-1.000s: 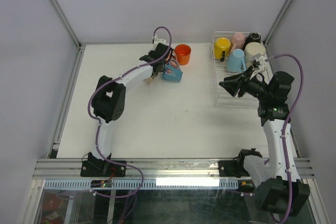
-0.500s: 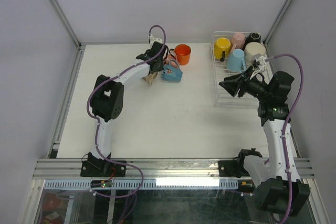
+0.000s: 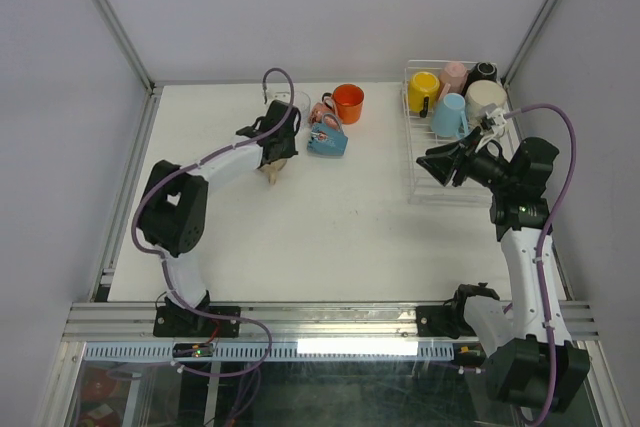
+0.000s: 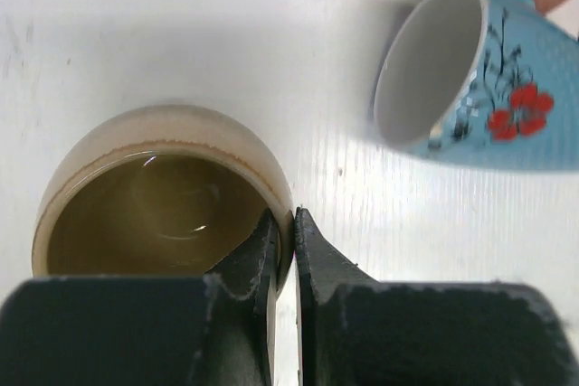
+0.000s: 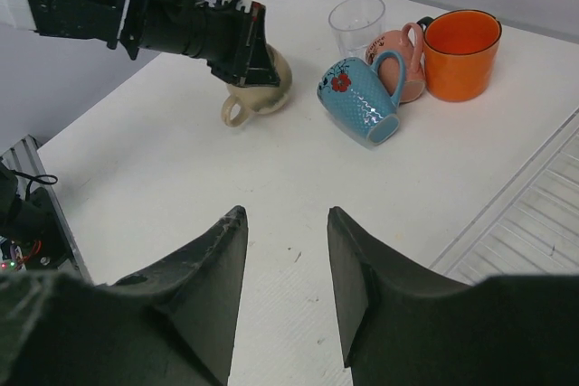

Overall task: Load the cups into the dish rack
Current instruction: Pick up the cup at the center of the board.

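Our left claw (image 4: 285,223) is now clenched on the rim of the beige mug (image 4: 163,196), one finger inside, one outside. A sec ago it was slightly open, up by the blue mug (image 3: 327,139). The arm has swung left & nearer, and the beige mug has shifted w/ it, now apart from the blue one. That one lies on its side by the pink mug (image 3: 322,112), orange mug (image 3: 348,103) & glass tumbler (image 5: 355,24). Our right claw (image 5: 285,219) hangs parted, unchanged, over the near end of the dish rack (image 3: 422,193), which holds five mugs at its far end.
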Tool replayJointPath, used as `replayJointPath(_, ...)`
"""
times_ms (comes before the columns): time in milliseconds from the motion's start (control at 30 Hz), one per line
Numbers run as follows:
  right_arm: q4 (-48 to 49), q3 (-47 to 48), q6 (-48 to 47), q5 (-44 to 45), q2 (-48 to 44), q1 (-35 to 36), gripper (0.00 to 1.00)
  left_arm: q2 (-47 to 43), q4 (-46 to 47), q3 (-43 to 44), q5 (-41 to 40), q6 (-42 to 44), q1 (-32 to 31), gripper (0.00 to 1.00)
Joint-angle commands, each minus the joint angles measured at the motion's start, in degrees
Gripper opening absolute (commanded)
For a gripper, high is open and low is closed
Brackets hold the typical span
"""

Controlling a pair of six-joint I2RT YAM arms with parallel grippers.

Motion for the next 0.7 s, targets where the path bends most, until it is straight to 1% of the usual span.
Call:
replayJointPath(0, 4.30, -0.29, 2.17, -1.52, -0.49, 0.44, 0.44, -14.55, 10.39, -8.07, 3.12, -3.57, 0.45, 0.00)
replayJointPath(167, 6.25, -1.08, 4.31, -2.94, 0.47, 0.77, 0.44, -26.97, 19.09, -22.49, 5.71, -8.42, 0.45, 0.00)
replayJointPath(200, 7.19, -1.38, 5.01, -3.27, 0.62, 0.94, 0.44, -30.70, 20.90, -25.15, 6.42, -9.49, 0.45, 0.00)
replayJointPath(367, 13.80, -4.25, 9.83, -5.42, 1.17, 2.17, 0.44, -42.20, 29.19, -36.08, 11.12, -14.99, 0.45, 0.00)
replayJointPath(533, 21.84, -7.37, 14.58, -7.38, 1.52, 3.20, 0.44, -49.55, 37.68, -44.30, 16.55, -21.97, 0.24, 0.00)
replayJointPath(667, 25.15, -8.42, 14.58, -7.38, 2.68, 4.17, 0.44, -53.19, 44.27, -49.43, 18.18, -25.40, -1.27, 0.00)
